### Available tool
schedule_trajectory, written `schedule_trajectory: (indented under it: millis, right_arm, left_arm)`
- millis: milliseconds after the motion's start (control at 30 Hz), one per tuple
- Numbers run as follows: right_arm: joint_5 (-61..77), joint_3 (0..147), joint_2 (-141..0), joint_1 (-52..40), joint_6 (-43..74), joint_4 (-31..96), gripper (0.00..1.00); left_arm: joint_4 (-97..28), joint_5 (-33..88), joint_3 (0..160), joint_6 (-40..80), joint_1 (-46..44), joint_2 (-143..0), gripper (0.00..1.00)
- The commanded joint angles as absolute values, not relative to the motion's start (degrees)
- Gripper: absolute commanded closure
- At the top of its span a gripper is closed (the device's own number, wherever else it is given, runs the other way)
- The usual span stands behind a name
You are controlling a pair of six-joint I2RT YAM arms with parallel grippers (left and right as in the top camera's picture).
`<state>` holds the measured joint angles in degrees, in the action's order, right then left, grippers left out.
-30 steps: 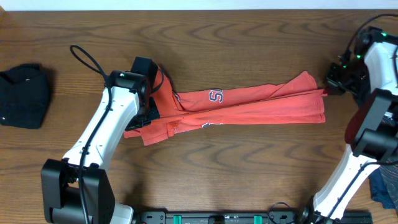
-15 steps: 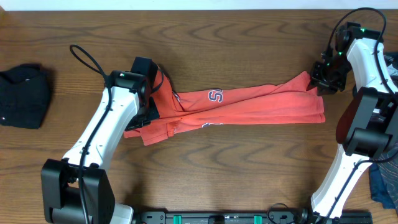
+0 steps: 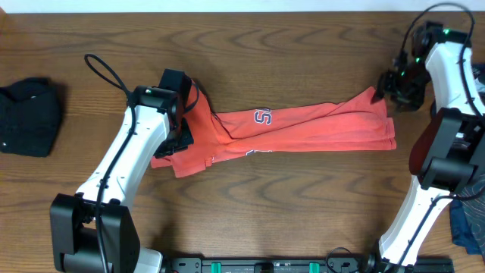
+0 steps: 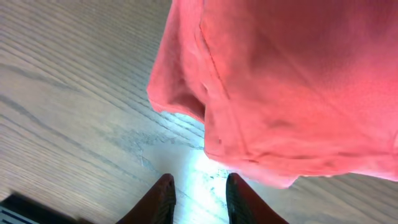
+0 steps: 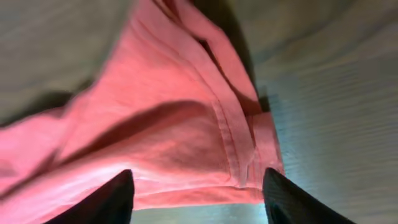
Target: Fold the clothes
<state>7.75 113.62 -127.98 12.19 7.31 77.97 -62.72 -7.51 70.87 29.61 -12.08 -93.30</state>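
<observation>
When viewed from overhead, shows a red T-shirt [image 3: 303, 129] folded into a long band and laid flat across the middle of the wooden table [image 3: 303, 45], with white-and-navy lettering [image 3: 262, 117] facing up on the left half. Places the left gripper [image 3: 182, 139] over the band's left end, at the sleeve. Seen through the left wrist camera, finds its fingers [image 4: 166, 196] slightly apart, with bare wood between them and the shirt's rumpled edge just ahead, not pinched. Places the right gripper [image 3: 392, 89] at the band's upper right corner. Seen through the right wrist camera, finds those fingers [image 5: 118, 196] spread wide, straddling the hemmed corner, cloth lying between them but unclamped. Sets a black bundle [image 3: 29, 115] well apart at the far left edge, and a navy garment [image 3: 468, 227] at the lower right, partly hidden by the right arm.
</observation>
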Motion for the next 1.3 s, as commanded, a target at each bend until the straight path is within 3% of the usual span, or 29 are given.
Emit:
schedule_trajectory:
  millis: [0,133,233,300,333,467,733,967,1267]
  right_arm:
    - [8.01,121.05,-126.96,11.49,6.94,79.92,0.32]
    - [8.03,127.79,-126.96,11.29,6.24,84.44,0.24]
    - [8.51,128.60,-126.96,11.18,6.33,86.17,0.04]
    - [9.08,128.14,-126.98,11.22,5.89,86.54,0.01]
    - [9.13,128.09,-126.98,11.29,5.58,86.72,0.01]
    - [9.32,128.07,-126.98,12.34,4.58,88.18,0.01]
    - [15.31,122.80,-127.02,15.55,0.95,88.55,0.01]
    - [30.15,110.52,-127.02,18.87,-8.38,81.97,0.01]
    - [30.02,97.97,-127.02,22.15,-6.50,72.77,0.01]
  left_arm:
    - [-62.74,-8.12,72.44,28.99,-11.64,-92.33,0.71]
    - [-61.01,-4.73,75.16,28.97,-11.60,-91.48,0.66]
    - [-58.48,-4.23,75.35,28.95,-11.31,-91.74,0.55]
    - [-57.87,-2.70,75.35,28.97,-11.16,-92.07,0.35]
    - [-57.71,-1.83,75.35,28.95,-10.92,-92.09,0.30]
    - [-57.49,2.11,75.37,28.93,-9.58,-91.79,0.30]
    - [-59.09,11.86,75.37,26.28,-5.65,-89.03,0.08]
    - [-62.33,12.60,75.37,23.22,-4.51,-85.84,0.02]
    - [-63.70,16.27,75.35,21.43,-4.51,-85.06,0.01]
